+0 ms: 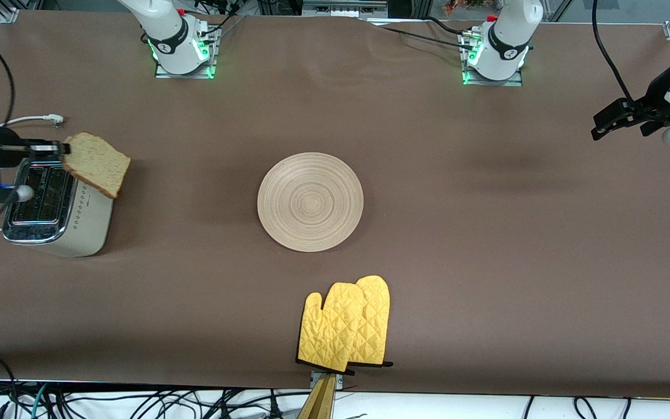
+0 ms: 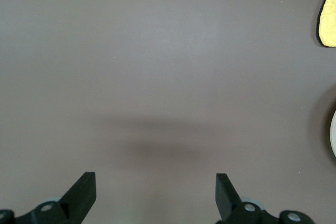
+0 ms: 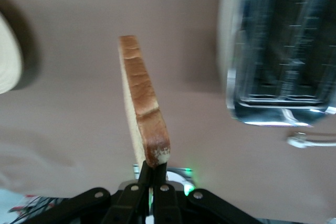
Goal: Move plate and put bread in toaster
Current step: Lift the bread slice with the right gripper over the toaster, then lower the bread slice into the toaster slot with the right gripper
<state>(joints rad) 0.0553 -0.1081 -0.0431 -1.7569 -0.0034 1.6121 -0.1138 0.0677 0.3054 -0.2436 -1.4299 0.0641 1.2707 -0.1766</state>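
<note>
The bread (image 1: 97, 164), a speckled tan slice with a brown crust, hangs on edge in the air with my right gripper (image 1: 64, 149) shut on one corner. It is over the table just beside the cream toaster (image 1: 56, 209), off the slots, on the side that faces the plate. In the right wrist view the bread (image 3: 140, 103) rises from the shut right gripper (image 3: 154, 169), with the toaster's chrome top (image 3: 281, 51) alongside. The light-wood plate (image 1: 310, 201) lies flat at the table's middle. My left gripper (image 1: 605, 125) waits open over bare table at the left arm's end, and the left gripper (image 2: 156, 187) holds nothing.
A pair of yellow oven mitts (image 1: 346, 326) lies near the table's front edge, nearer the camera than the plate. The toaster's white cord (image 1: 32, 120) trails on the table toward the robots' bases. A mitt's edge (image 2: 328, 14) shows in the left wrist view.
</note>
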